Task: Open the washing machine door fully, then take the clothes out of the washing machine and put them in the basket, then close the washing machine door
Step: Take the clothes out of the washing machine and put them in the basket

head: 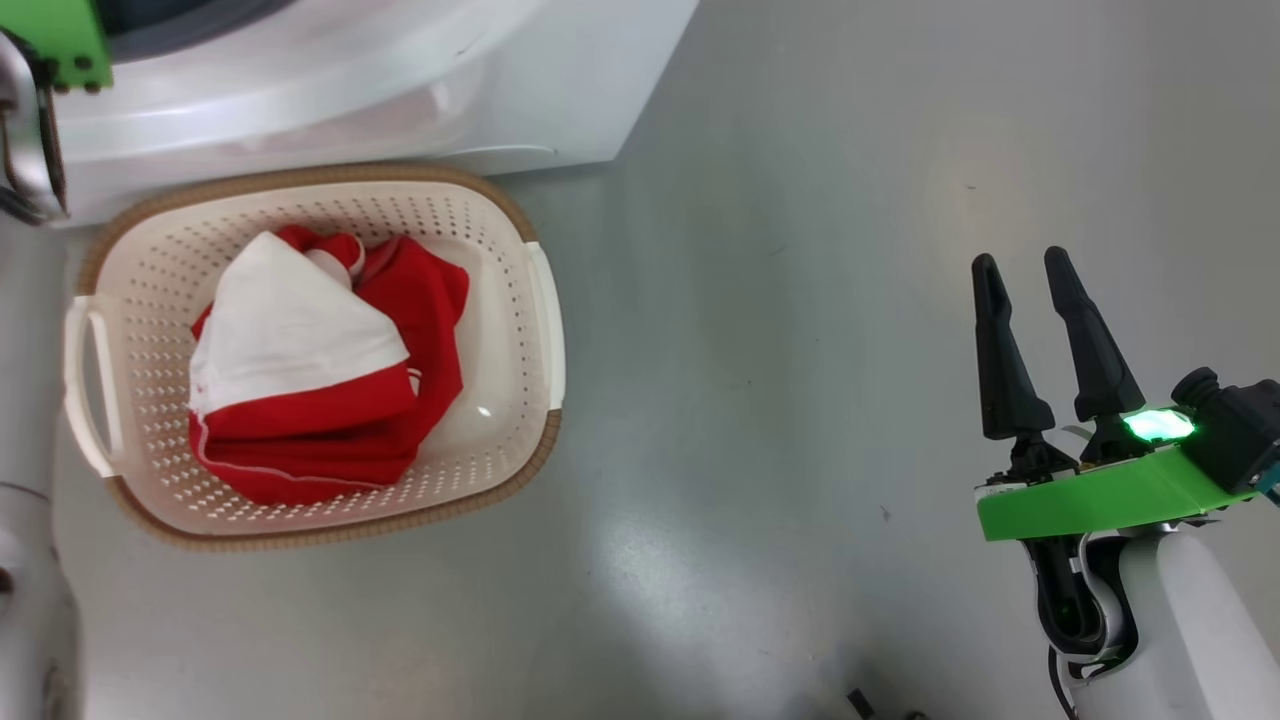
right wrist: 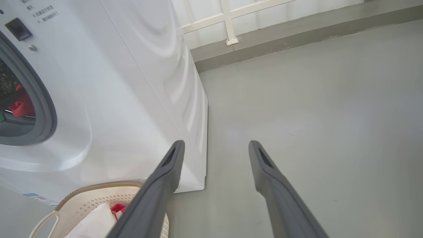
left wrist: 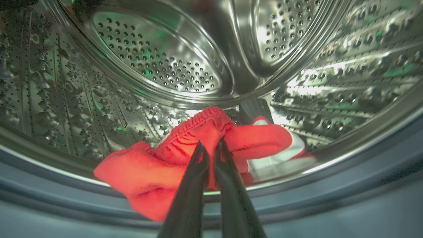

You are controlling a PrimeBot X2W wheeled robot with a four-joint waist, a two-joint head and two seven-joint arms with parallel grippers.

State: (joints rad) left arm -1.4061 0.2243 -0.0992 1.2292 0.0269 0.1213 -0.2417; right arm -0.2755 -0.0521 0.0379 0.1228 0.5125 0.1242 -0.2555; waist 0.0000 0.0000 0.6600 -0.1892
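1. Red garment [left wrist: 145, 178] lies low at the front of the drum [left wrist: 158, 59], straight ahead of the left gripper [left wrist: 211, 142]. Its long axis runs crosswise to the fingers [left wrist: 191, 185].
2. Left gripper: fingers pressed together, pinching a bunched fold near the garment's middle.
3. Right gripper [head: 1022, 260]: fingers spread, holding nothing, over bare floor [head: 800, 300], well apart from the washing machine [head: 400, 80]. The left arm is nearer by far.
4. Basket [head: 545, 330] sits on the floor just in front of the machine, with a second red-and-white garment [head: 300, 400] already inside.
5. Likely next: pull straight back out of the drum, then down to the basket.
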